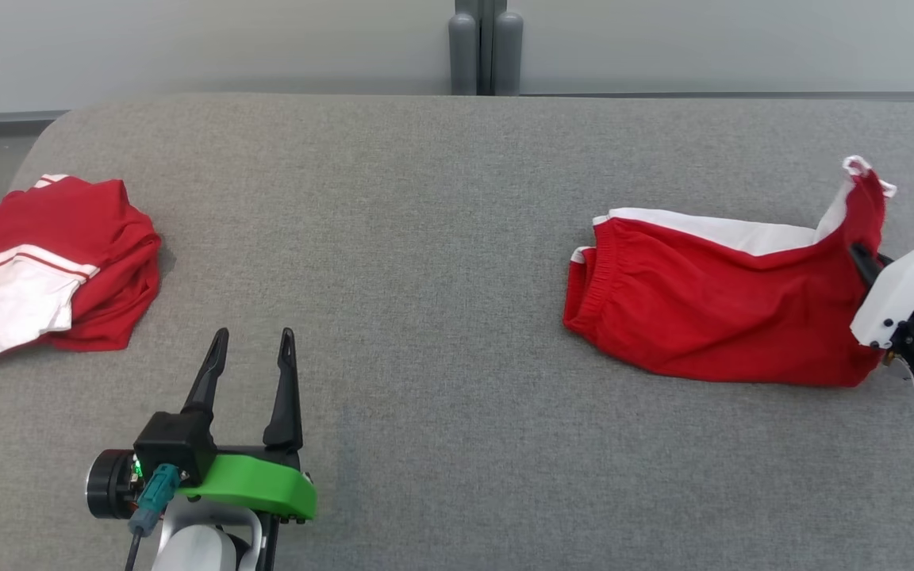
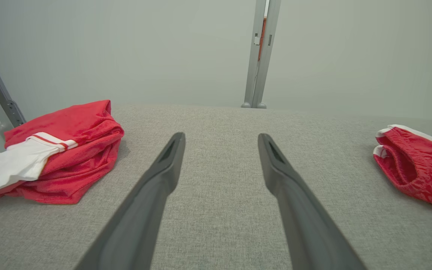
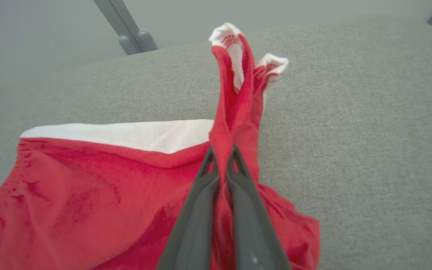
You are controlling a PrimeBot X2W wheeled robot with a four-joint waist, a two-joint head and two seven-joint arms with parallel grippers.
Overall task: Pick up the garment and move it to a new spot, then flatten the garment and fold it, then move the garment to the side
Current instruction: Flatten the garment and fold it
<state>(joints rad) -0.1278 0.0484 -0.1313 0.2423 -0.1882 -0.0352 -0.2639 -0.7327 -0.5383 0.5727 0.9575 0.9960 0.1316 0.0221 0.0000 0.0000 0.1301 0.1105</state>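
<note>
A pair of red shorts with white trim (image 1: 711,297) lies folded on the right of the grey table (image 1: 425,238), elastic waistband facing left. My right gripper (image 3: 221,163) is shut on the shorts' right end, and the pinched cloth (image 3: 234,93) stands up in a peak above the fingers. In the head view the right gripper (image 1: 862,258) shows at the shorts' right edge, mostly behind its white wrist. My left gripper (image 1: 252,342) hovers open near the front left, nothing between its fingers (image 2: 167,165). The shorts' waistband (image 2: 407,165) appears at the left wrist view's right edge.
A second red-and-white garment (image 1: 52,266) lies bunched at the table's far left edge, also seen as a heap (image 2: 62,157) in the left wrist view. Grey posts (image 1: 485,47) stand behind the table against a pale wall. The table's left corner is rounded.
</note>
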